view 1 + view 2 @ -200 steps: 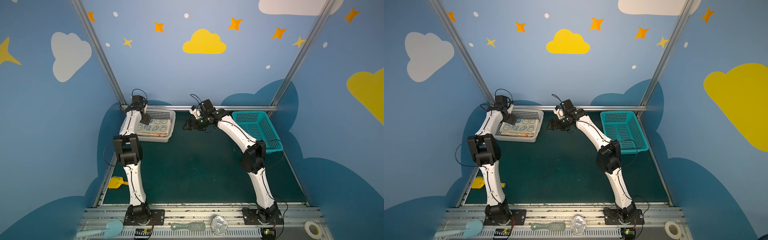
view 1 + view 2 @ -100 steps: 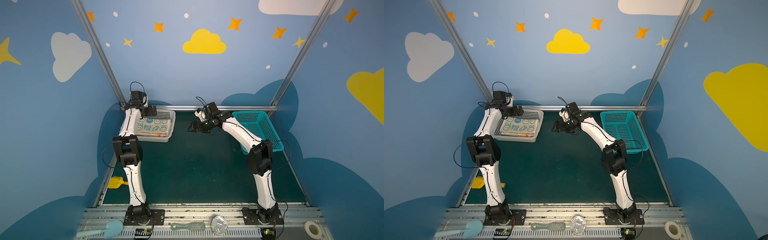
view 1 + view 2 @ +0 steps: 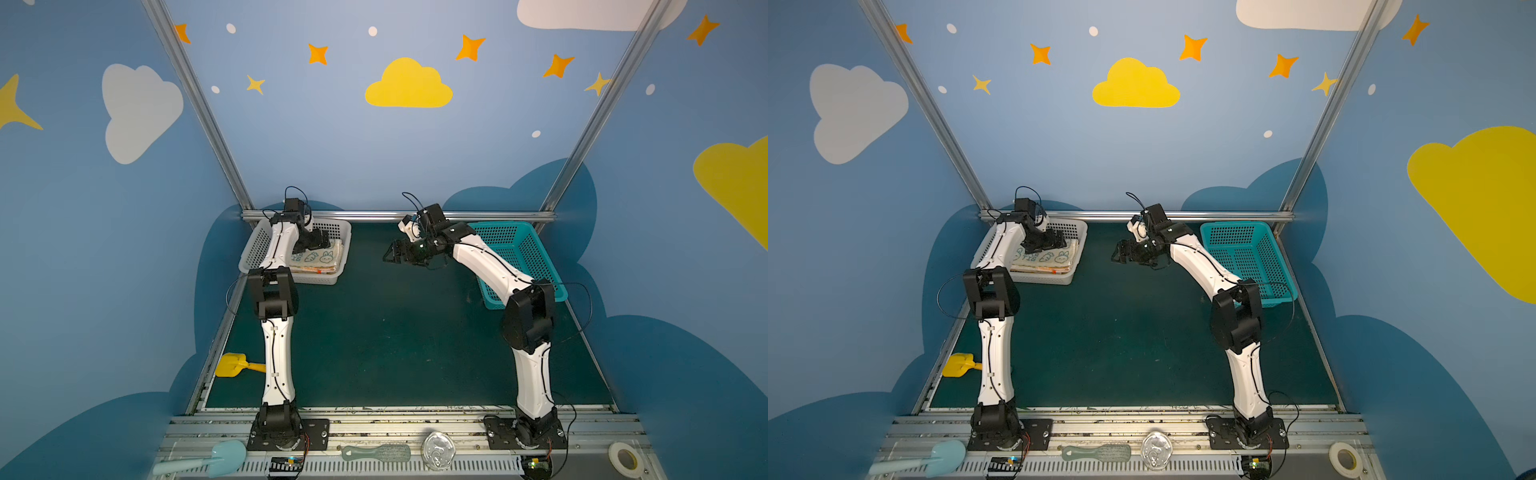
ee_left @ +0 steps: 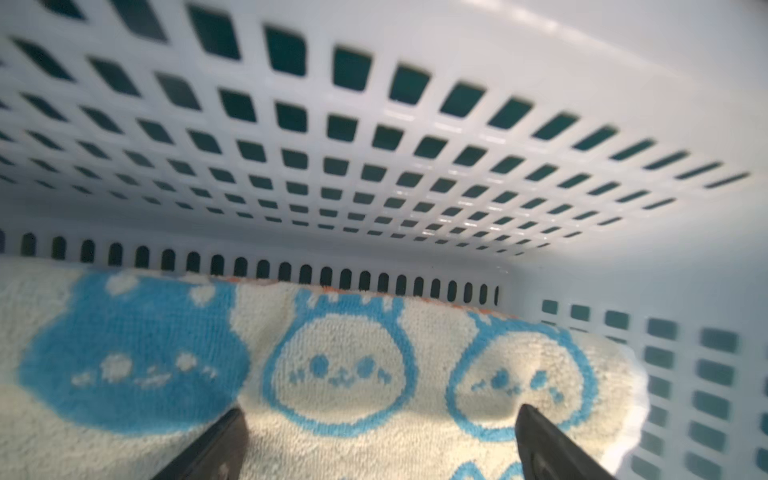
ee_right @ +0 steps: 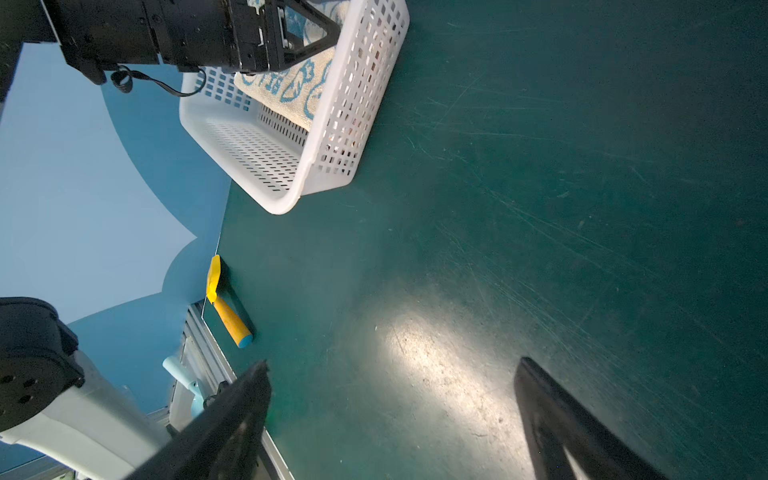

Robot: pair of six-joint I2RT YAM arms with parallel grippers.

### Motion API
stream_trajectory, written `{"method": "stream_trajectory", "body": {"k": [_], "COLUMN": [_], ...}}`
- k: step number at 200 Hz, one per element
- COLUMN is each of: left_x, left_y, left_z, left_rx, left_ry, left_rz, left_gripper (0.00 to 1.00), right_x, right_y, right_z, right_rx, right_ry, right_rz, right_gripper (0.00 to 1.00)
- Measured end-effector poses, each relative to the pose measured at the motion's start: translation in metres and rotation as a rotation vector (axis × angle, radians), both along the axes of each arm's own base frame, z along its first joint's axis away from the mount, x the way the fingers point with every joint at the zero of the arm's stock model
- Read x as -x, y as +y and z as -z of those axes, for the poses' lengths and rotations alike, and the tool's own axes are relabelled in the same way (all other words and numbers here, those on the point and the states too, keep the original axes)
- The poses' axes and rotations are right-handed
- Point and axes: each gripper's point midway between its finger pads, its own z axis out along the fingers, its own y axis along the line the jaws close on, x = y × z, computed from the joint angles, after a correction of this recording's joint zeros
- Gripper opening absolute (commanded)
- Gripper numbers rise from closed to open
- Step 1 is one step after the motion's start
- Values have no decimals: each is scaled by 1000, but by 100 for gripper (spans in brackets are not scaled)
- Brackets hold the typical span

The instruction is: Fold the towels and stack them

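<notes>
Below the white basket (image 3: pixel 320 279) in both top views, towards the arm bases, a yellow scoop (image 3: pixel 237 365) lies at the mat's edge and has no part in the job. Inside the white basket sit the towels (image 3: pixel 322 258), folded flat in a stack towards its right side, with the blue-and-cream bunny cloth on top and orange edges showing beneath. I cannot count how many layers lie under it. The left gripper (image 3: pixel 316 242) has moved most: half a second ago it stood up near the basket's far rim, and now it has come down over the stack, closer to the basket's middle. The left wrist view shows its fingers (image 4: pixel 222 442) spread wide with nothing between them and the tips at the terry surface. Whether they press it or just clear it I cannot tell. Right of the basket, over bare green mat (image 3: pixel 395 340), the right gripper (image 3: pixel 394 254) is also spread and empty, pointing at the basket. Over the last second it has drifted a little away from the basket. Further right again, the teal basket (image 3: pixel 521 249) looks empty. With no cloth outside the white basket, I judge folding and stacking all but finished, and only a pat or a withdrawal is left
</notes>
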Motion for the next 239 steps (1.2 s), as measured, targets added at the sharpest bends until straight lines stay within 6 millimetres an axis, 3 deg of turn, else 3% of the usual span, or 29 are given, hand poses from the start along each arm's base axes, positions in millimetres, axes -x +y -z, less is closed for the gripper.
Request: {"method": "stream_trajectory", "body": {"k": [30,44,58,77,92,107,119,142,186,213,239], "left_x": [8,11,13,21,37,57,73,100,158,186,199], "left_y": [-2,-4,-7,-15,-30,-53,-78,-137,-245,-282,-295], "left_z": [-18,-46,-87,-154,-200,-231,-243,-237,-173,-156,-165], "left_rx": [-2,-6,-12,-17,-3,18,47,104,183,206,214], "left_ry": [-22,-74,-164,-326,-451,-556,-616,-657,-574,-546,-575], "left_rz": [5,9,13,24,42,76,118,221,432,512,538], "left_gripper": [99,99,99,99,99,99,99,99,99,99,99], "right_x": [1,0,-5,-19,-36,-49,-55,-56,-40,-25,-18], "right_y": [-6,-15,-34,-78,-125,-171,-202,-240,-271,-279,-278], "right_z": [-8,-18,-30,-48,-57,-54,-41,-2,81,106,114], "right_rx": [9,21,52,116,190,283,365,511,687,721,712], "right_ry": [-10,-30,-58,-110,-154,-174,-159,-72,200,289,323], "right_rz": [11,33,82,191,309,415,481,531,504,487,477], "right_gripper": [91,92,92,93,93,92,90,79,66,47,23]}}
